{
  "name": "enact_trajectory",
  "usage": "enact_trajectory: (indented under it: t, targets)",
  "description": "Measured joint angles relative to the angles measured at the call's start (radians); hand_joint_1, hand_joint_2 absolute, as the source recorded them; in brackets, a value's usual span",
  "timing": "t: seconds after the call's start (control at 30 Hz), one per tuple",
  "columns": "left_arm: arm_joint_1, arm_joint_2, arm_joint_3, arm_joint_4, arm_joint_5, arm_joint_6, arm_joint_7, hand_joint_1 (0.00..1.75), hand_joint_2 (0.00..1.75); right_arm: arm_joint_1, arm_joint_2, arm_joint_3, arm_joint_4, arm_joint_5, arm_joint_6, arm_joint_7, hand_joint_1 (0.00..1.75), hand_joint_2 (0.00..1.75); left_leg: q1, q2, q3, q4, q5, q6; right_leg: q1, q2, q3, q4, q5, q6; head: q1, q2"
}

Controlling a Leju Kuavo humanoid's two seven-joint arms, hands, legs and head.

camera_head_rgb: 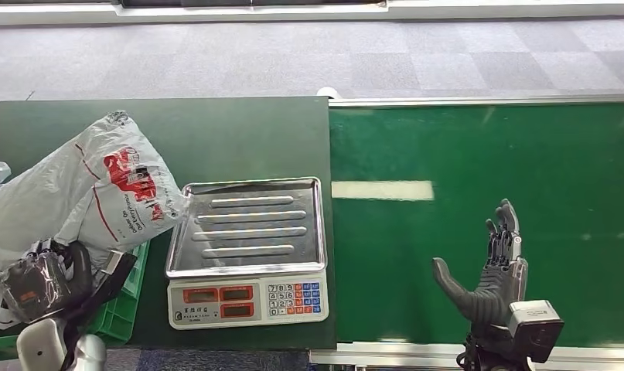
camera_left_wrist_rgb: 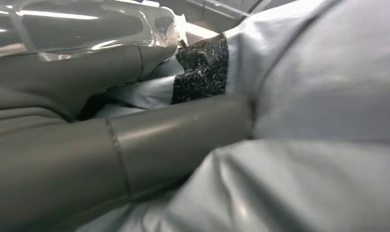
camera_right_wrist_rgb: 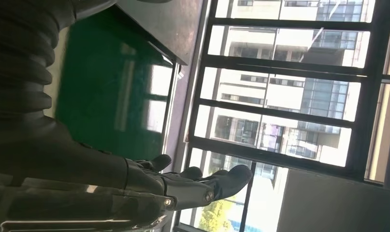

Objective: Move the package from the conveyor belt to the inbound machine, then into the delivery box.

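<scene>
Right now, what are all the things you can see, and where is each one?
Package: one, white plastic bag with red print, on the dark green table's left side, over the crate.
Crate: one, green, at the table's near left corner.
Scale: one, silver tray, white front with red displays, mid-table beside the package.
Table: one, dark green.
Conveyor belt: one, bright green, right of the table.
Left hand: one, grey, grips the package.
Right hand: one, dark, fingers apart, above the belt.

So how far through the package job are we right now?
Done: the grey plastic mailer package is off the green conveyor belt, and the metal tray of the inbound scale is bare. In hand: the left hand grips the package above the green crate. Left: releasing it there. The right hand is open over the belt.
</scene>
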Motion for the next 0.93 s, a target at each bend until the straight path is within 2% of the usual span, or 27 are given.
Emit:
enact_trajectory:
  t: [0.13, 0.2, 0.3, 0.47, 0.53, 0.63, 0.73, 0.93]
  targets:
    - [-0.012, 0.018, 0.01, 0.027, 0.067, 0.0, -0.005, 0.0, 0.0, -0.013, 0.013, -0.004, 0.0, 0.015, 0.014, 0.008, 0.0, 1.75, 0.0, 0.0, 0.005, -0.003, -0.002, -0.002, 0.0, 0.001, 0.003, 0.0, 0.003, -0.006, 0.0, 0.0]
    - [-0.027, 0.008, 0.055, 0.02, 0.14, 0.0, -0.1, 0.0, 0.0, -0.016, 0.019, -0.005, 0.0, 0.022, 0.016, 0.011, 0.0, 1.75, 0.001, 0.0, 0.007, -0.005, 0.008, -0.004, 0.002, 0.002, 0.004, 0.001, 0.005, -0.009, 0.0, 0.0]
    - [-0.064, -0.027, 0.188, 0.005, 0.236, 0.0, -0.296, 0.0, 0.0, -0.019, 0.028, -0.005, 0.002, 0.027, 0.017, 0.014, 0.0, 1.75, 0.002, 0.002, 0.008, -0.006, 0.016, -0.008, 0.003, 0.005, 0.003, 0.001, 0.006, -0.01, 0.0, 0.0]
    - [-0.12, -0.073, 0.364, -0.008, 0.379, 0.0, -0.511, 0.0, 0.0, -0.02, 0.036, -0.006, 0.005, 0.031, 0.017, 0.012, 0.0, 1.75, 0.002, 0.007, 0.004, -0.006, 0.015, -0.009, 0.003, 0.011, -0.004, 0.002, 0.006, -0.01, 0.0, 0.0]
    - [-0.121, -0.091, 0.403, -0.022, 0.46, 0.0, -0.552, 0.0, 0.0, -0.018, 0.04, -0.006, 0.007, 0.033, 0.016, 0.009, 0.0, 1.75, 0.002, 0.009, 0.001, -0.006, 0.015, -0.009, 0.003, 0.012, -0.007, 0.002, 0.006, -0.01, 0.001, 0.0]
    - [-0.108, -0.114, 0.4, -0.078, 0.617, 0.0, -0.561, 0.0, 0.0, -0.016, 0.045, -0.006, 0.011, 0.034, 0.016, 0.005, 0.0, 1.75, 0.002, 0.01, -0.003, -0.005, 0.014, -0.009, 0.003, 0.012, -0.011, 0.002, 0.006, -0.01, 0.001, 0.0]
    - [-0.092, -0.126, 0.364, -0.158, 0.765, 0.0, -0.562, 0.0, 0.0, -0.016, 0.048, -0.006, 0.018, 0.035, 0.016, 0.0, 0.0, 1.75, 0.002, 0.01, -0.005, -0.005, 0.014, -0.009, 0.003, 0.012, -0.013, 0.002, 0.006, -0.01, 0.0, 0.0]
    - [-0.07, -0.139, 0.245, -0.269, 0.891, 0.0, -0.562, 0.0, 0.0, -0.002, 0.048, -0.007, 0.021, 0.024, 0.007, -0.018, 0.0, 1.75, 0.002, 0.01, -0.006, -0.005, 0.014, -0.009, 0.003, 0.012, -0.014, 0.002, 0.006, -0.01, 0.001, 0.0]
